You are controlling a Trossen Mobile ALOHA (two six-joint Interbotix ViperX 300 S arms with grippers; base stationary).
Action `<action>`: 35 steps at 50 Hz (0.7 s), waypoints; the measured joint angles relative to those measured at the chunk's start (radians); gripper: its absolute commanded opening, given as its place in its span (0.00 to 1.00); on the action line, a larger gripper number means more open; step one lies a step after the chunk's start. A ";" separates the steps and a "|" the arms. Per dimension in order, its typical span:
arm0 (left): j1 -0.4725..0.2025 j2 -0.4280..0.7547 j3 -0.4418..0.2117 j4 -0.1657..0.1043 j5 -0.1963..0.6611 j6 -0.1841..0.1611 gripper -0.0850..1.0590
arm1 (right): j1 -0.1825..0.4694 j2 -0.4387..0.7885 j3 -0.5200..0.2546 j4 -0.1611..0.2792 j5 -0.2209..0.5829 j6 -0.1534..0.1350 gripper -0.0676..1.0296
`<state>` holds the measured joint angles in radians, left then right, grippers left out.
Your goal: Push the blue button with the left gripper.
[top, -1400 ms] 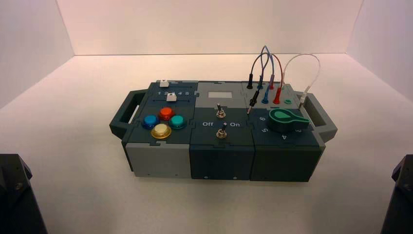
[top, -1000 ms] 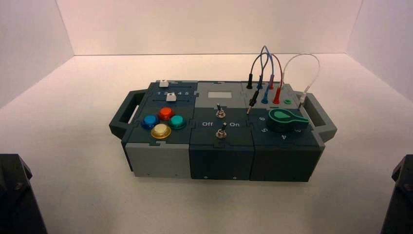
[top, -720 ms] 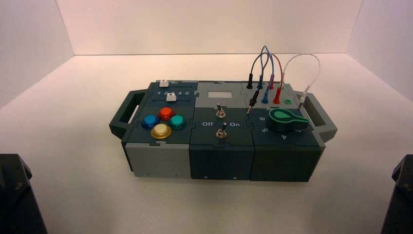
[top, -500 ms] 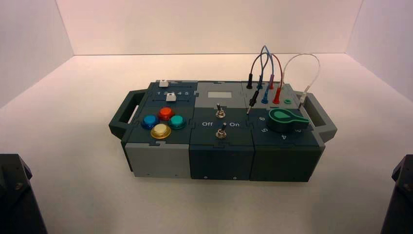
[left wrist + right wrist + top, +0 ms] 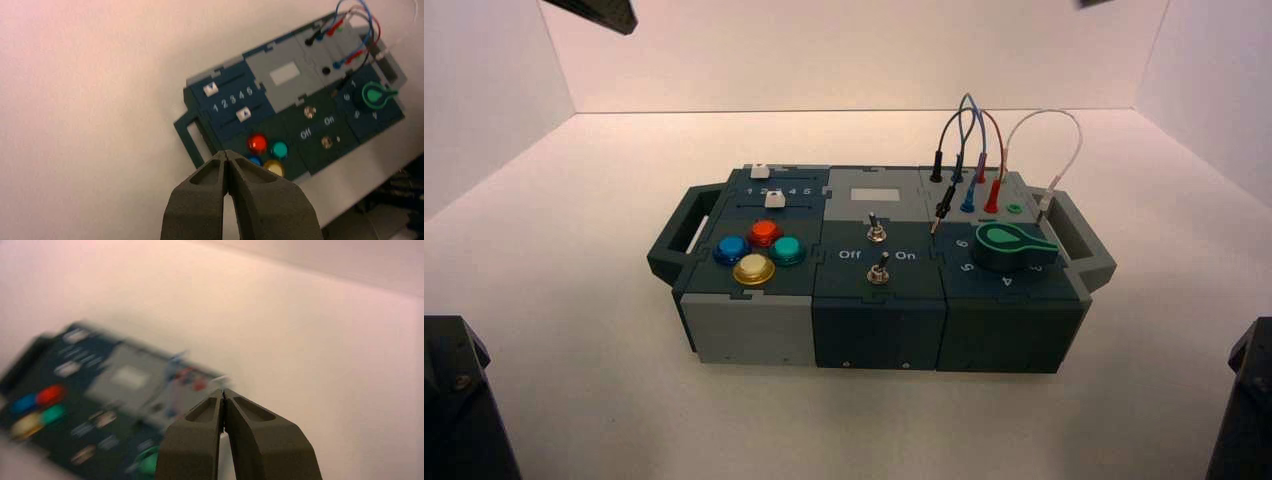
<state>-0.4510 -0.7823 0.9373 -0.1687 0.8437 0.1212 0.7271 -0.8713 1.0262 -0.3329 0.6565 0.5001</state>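
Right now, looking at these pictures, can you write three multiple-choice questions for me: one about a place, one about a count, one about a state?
1. Where is the blue button among the round buttons on the box, in the high view?
A. leftmost
B. rightmost
C. farthest back

2. How many toggle switches stand on the middle panel?
A. one
B. two
C. four

3. How are the fingers of the left tool?
A. wide open
B. shut, gripping a wire
C. shut, gripping nothing

Key:
1 A: the red button, teal button and yellow button all lie to its right.
2 B: a rear toggle and a front toggle.
3 C: in the left wrist view the tips meet, well above the box.
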 measured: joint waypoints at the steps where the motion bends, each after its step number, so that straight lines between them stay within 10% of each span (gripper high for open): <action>1: 0.000 -0.002 0.000 0.002 0.006 0.000 0.05 | 0.012 0.006 0.000 0.012 0.000 -0.002 0.04; 9: -0.002 -0.005 0.000 0.014 0.043 0.011 0.05 | 0.107 0.080 0.000 0.066 -0.002 0.000 0.04; 35: -0.156 0.181 0.029 0.011 0.005 0.028 0.05 | 0.132 0.192 -0.002 0.126 -0.080 -0.002 0.04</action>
<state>-0.6075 -0.6013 0.9664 -0.1580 0.8483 0.1488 0.8590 -0.6796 1.0247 -0.2071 0.5768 0.4985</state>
